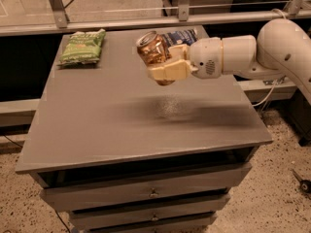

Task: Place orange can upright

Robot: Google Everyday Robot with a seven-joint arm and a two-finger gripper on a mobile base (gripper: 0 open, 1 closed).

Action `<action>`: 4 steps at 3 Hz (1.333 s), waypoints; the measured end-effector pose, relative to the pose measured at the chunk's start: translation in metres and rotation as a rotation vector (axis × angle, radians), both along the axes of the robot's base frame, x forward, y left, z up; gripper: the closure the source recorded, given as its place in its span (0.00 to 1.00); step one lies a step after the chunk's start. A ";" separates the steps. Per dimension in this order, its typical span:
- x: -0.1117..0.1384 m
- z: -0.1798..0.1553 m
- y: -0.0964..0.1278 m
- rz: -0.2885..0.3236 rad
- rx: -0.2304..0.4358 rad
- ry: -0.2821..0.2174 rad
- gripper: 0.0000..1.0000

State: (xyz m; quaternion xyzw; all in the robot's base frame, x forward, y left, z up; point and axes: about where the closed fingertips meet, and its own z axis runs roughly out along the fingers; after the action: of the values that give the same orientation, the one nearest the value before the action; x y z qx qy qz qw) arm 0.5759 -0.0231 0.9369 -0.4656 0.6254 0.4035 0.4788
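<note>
The orange can (151, 50) is orange-gold with a silver pull-tab top. It hangs in the air above the middle of the grey table (107, 125), nearly upright and leaning a little to the left. My gripper (163, 62) comes in from the right on a white arm and is shut on the can, its cream fingers (167, 72) clasping the can's lower body. The can's bottom end shows just below the fingers. The can's shadow lies on the table below.
A green chip bag (82, 46) lies flat at the table's back left corner. A dark blue chip bag (181, 36) lies at the back, partly behind the gripper. Drawers sit under the tabletop. A railing runs behind the table.
</note>
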 end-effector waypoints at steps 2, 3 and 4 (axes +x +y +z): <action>-0.023 -0.028 -0.027 0.131 0.078 -0.205 1.00; -0.031 -0.044 -0.020 0.164 0.110 -0.216 1.00; -0.032 -0.057 -0.019 0.180 0.107 -0.185 0.74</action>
State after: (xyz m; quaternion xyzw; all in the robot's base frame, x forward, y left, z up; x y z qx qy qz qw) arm 0.5435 -0.0425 0.8802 -0.5288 0.5120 0.4328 0.5205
